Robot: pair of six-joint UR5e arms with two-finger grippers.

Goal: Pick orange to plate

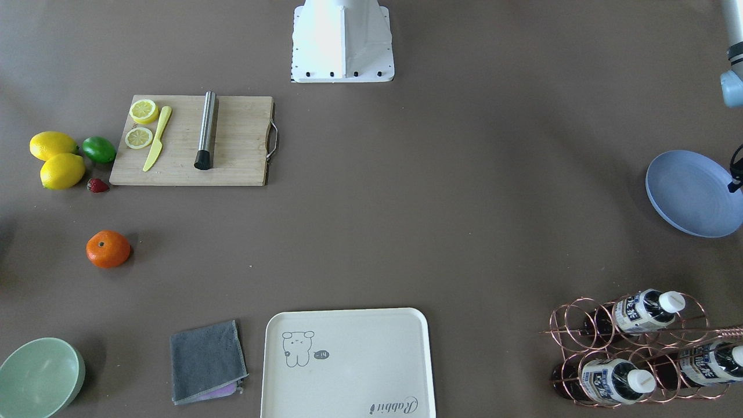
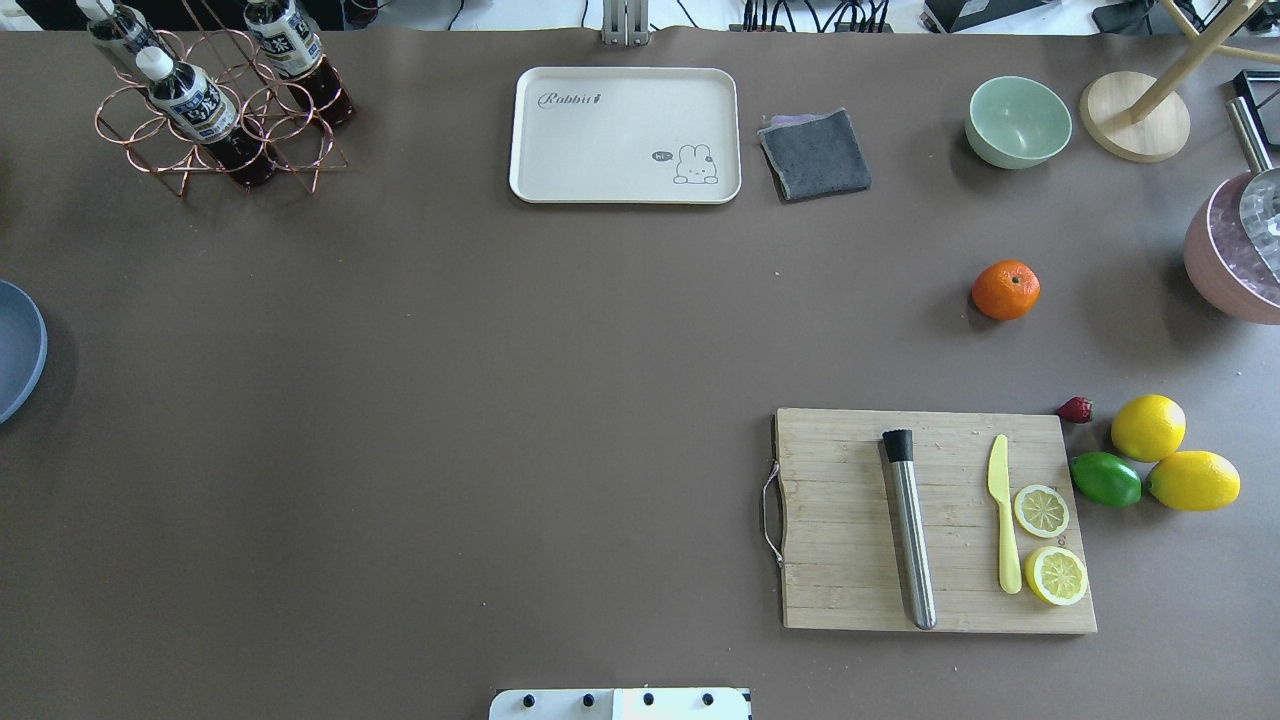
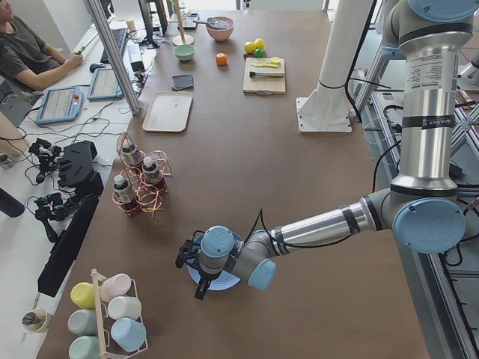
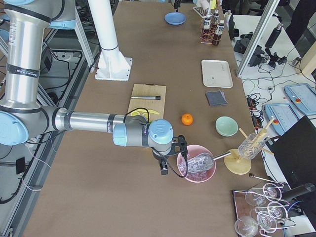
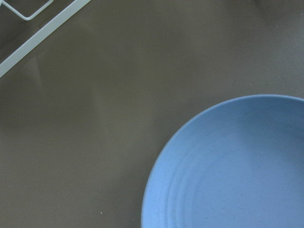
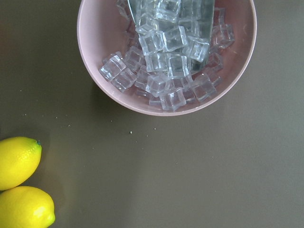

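Plate (image 1: 693, 193): cut by frame edge in front and overhead views; in left side view mostly hidden under left tool (image 3: 191, 271). Left wrist cam gives only a bare plate arc, tabletop and part of a white rack. Pink bowl (image 6: 92, 33) of ice cubes (image 6: 164, 61): cut off overhead, shows in right side view with right tool (image 4: 170, 160) over its edge. Right wrist cam adds two lemons (image 6: 16, 161). Both tools: small, dark, side views only; open, gripping nothing. Orange (image 2: 1006, 290): on tabletop betw. cutting board (image 2: 930, 520) and green bowl (image 2: 1018, 120), touching nothing, well apart from plate.
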